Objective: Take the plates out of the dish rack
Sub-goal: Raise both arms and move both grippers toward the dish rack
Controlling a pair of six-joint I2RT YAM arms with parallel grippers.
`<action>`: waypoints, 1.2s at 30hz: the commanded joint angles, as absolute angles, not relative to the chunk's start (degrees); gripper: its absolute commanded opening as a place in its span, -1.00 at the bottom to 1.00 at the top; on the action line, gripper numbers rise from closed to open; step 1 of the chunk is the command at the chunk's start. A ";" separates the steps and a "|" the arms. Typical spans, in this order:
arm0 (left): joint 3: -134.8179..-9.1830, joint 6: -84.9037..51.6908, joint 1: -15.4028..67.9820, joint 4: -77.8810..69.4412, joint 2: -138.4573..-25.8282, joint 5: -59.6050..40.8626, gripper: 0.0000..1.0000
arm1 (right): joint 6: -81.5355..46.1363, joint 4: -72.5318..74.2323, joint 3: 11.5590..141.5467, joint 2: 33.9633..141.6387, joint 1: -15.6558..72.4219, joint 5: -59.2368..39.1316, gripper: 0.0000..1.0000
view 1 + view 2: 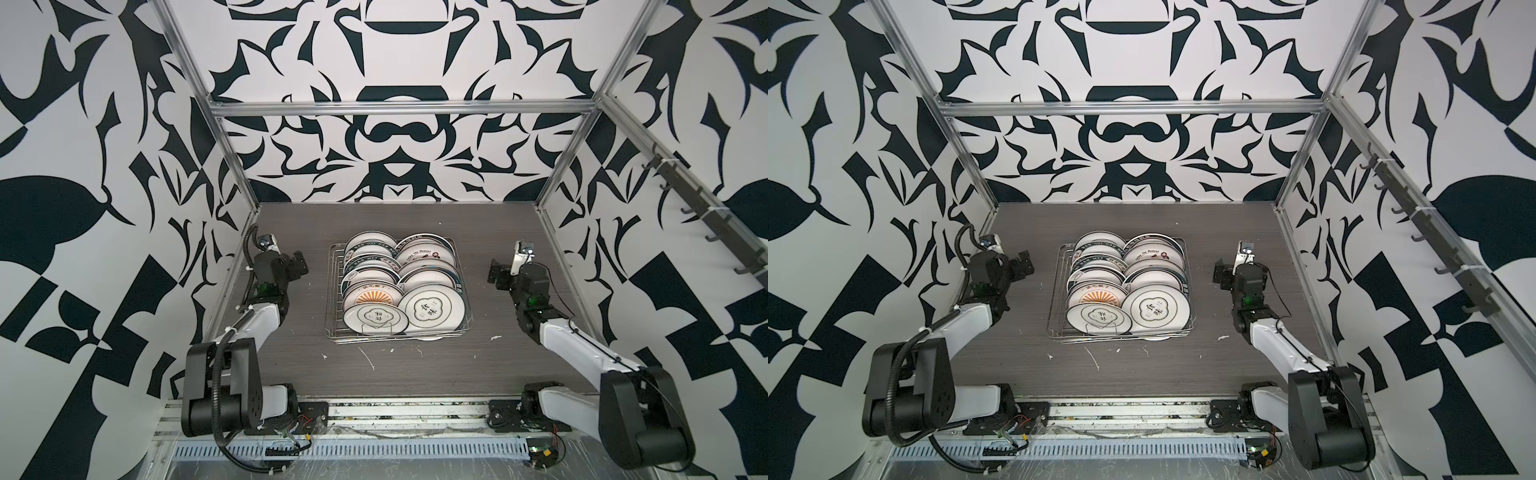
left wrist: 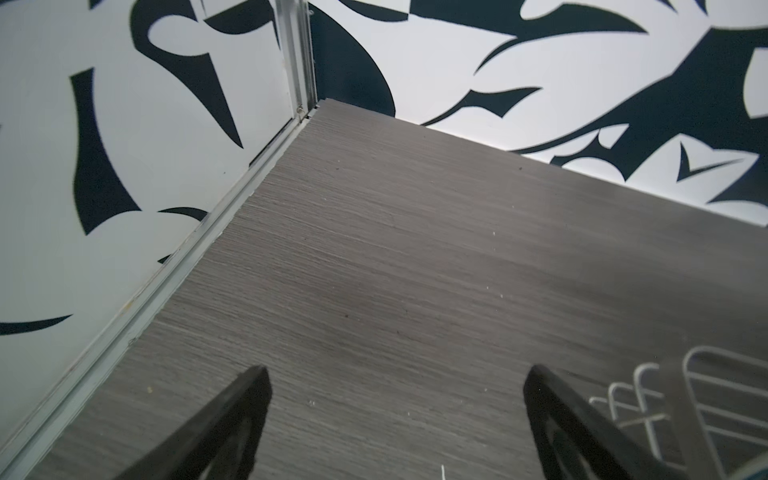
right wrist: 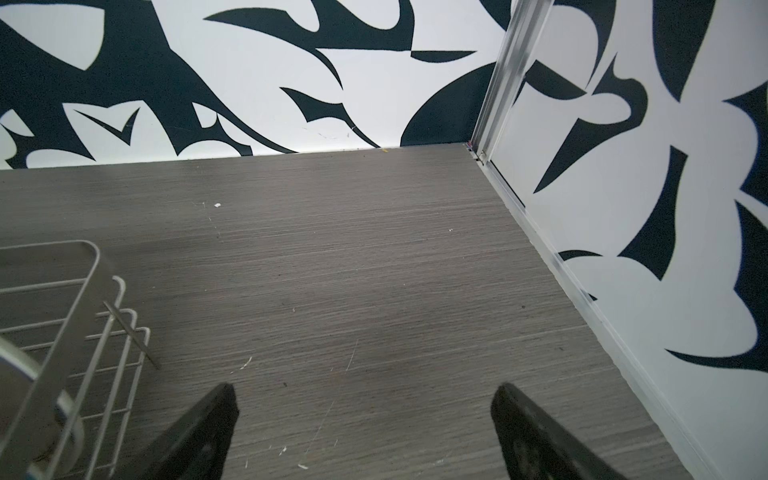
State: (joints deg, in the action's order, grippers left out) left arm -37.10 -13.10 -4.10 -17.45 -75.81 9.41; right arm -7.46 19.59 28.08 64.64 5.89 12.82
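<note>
white teal-rimmed plates point(image 1: 432, 309) crowd the shiny wire dish rack point(image 1: 374, 337).

The left arm point(image 1: 259, 318) and the right arm point(image 1: 577, 343) are each built of smooth white links joined by black motor housings. A large rounded black elbow housing point(image 1: 224, 374) is seen on the left arm, along which a ribbed black conduit point(image 1: 217, 419) is fastened with white ties point(image 1: 231, 330). A thin black cable point(image 1: 602, 349) is run along the right arm. A small green light point(image 1: 533, 298) is lit at each wrist, and a silver-white camera module point(image 1: 524, 248) is mounted beyond it. Each base is bolted to a black base plate point(image 1: 312, 409), beside which red and yellow wires point(image 1: 305, 428) are exposed. The left gripper point(image 2: 397, 374) and the right gripper point(image 3: 365, 390) are fitted with matte black, wedge-shaped fingers point(image 2: 232, 415) with cut-out centres.
</note>
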 commanded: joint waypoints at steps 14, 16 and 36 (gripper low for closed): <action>-46.55 -36.19 -3.78 20.99 -65.73 -6.87 0.99 | -20.59 -25.51 55.73 66.37 9.85 -2.87 0.99; -47.32 -37.44 -3.65 24.30 -65.48 -9.00 0.98 | -20.28 -29.28 59.22 69.00 11.48 -3.70 0.99; -49.17 -39.90 2.81 32.07 -69.20 -15.12 0.90 | -17.72 -37.69 73.67 88.13 15.97 -4.11 0.86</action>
State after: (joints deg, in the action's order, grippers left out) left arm -47.88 -39.07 2.48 29.69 -68.71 -14.50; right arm -18.65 -37.06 71.37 87.81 16.10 -3.77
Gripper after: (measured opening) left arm 0.952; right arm 0.932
